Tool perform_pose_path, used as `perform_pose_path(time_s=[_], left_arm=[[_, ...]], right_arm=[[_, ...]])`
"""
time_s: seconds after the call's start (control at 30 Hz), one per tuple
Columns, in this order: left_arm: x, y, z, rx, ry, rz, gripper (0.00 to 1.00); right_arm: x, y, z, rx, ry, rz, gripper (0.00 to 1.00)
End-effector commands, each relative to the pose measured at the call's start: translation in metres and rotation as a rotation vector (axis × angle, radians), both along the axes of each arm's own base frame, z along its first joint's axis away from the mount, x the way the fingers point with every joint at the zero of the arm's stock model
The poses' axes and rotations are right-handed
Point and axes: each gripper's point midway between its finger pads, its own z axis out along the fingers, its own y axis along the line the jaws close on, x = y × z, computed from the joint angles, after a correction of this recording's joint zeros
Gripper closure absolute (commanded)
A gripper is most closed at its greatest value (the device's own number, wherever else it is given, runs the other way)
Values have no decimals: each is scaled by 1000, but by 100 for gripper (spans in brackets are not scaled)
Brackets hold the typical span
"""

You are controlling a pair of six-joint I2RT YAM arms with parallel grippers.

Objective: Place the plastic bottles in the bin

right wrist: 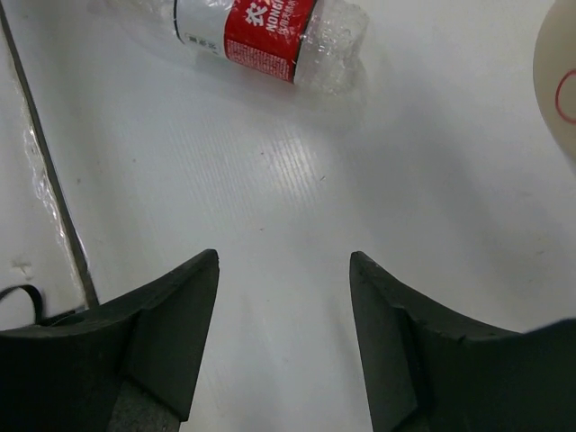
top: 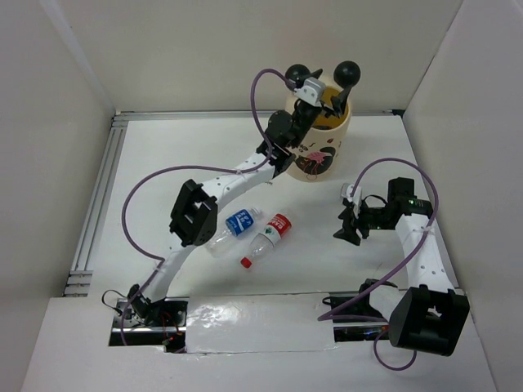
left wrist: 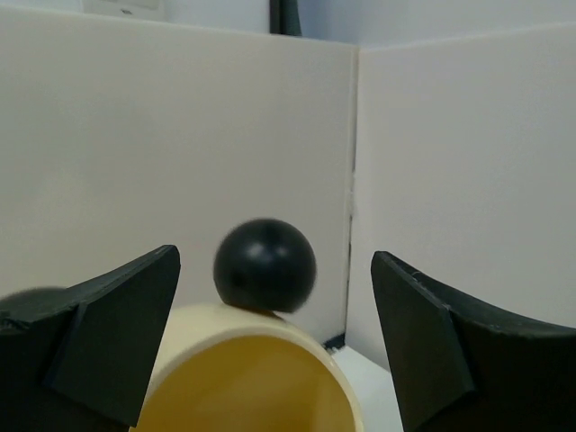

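White table [top: 368, 147] enclosed by white walls [top: 245, 49]; blue-label bottle [top: 233, 226] lies near centre, red-label bottle [top: 268, 237] just beside it at 3 o'clock, red cap toward 7 o'clock; bin [top: 319, 155] stands upright at 1 o'clock from both bottles; left gripper [left wrist: 274, 261] hangs over bin rim, fingers wide, holding nothing; right gripper [right wrist: 283, 256] at 3 o'clock from red-label bottle, fingers apart over bare table
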Motion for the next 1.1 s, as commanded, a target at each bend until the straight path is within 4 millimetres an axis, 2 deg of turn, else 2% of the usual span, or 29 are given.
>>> perform_pose_path(time_s=[0.0,0.03,0.07,0.1,0.13,0.17,0.2,0.23,0.27,0.37,0.4,0.43,0.47,0.5,0.53,0.6,0.73,0.8,0.87,0.93,0.97,1.07], left_arm=[[-68,5,76,-83,-157,-77,0],[-93,17,98,-82,-165,-100,0],[-108,20,106,-53,-167,-116,0],[-119,14,97,19,-98,-142,0],[-119,18,75,74,-10,-138,0],[-153,56,97,93,59,-140,0],[-148,54,81,126,122,-132,0],[-149,63,36,197,233,-111,0],[-162,96,4,244,367,-60,0],[-181,153,-56,318,566,45,0],[-189,194,-54,243,612,123,0],[-198,233,-118,264,761,219,0],[-202,237,-131,310,796,232,0],[-208,267,-132,217,840,286,0],[-215,283,-162,233,906,329,0],[-227,316,-193,219,1012,407,0],[-251,346,-230,139,1113,436,0],[-257,355,-237,112,1142,442,0],[-263,360,-247,127,1183,444,0],[-266,359,-250,136,1204,428,0],[-266,359,-251,148,1200,429,0],[-266,357,-255,188,1208,412,0]], right_arm=[[-8,7,5,13,-78,105,33],[-11,12,8,27,-122,156,30],[-14,15,8,27,-160,209,30],[-19,18,7,7,-257,308,28],[-21,27,9,13,-315,384,24],[-22,36,7,-4,-396,480,21],[-17,36,5,-14,-423,482,21],[-18,49,7,-13,-470,559,21],[-13,64,9,-28,-545,638,18],[-5,85,10,-67,-589,714,17],[5,95,11,-71,-602,725,17],[-4,121,6,-94,-618,838,17],[-4,122,6,-94,-618,839,17],[2,134,5,-100,-623,848,17],[-9,155,2,-97,-630,913,17],[1,172,-6,-167,-655,908,17],[8,209,-28,-243,-628,975,17],[15,218,-35,-292,-625,970,17],[17,227,-52,-360,-616,996,17],[18,233,-64,-398,-606,1014,17],[15,234,-78,-433,-574,1038,17],[5,228,-99,-477,-513,1087,20]])
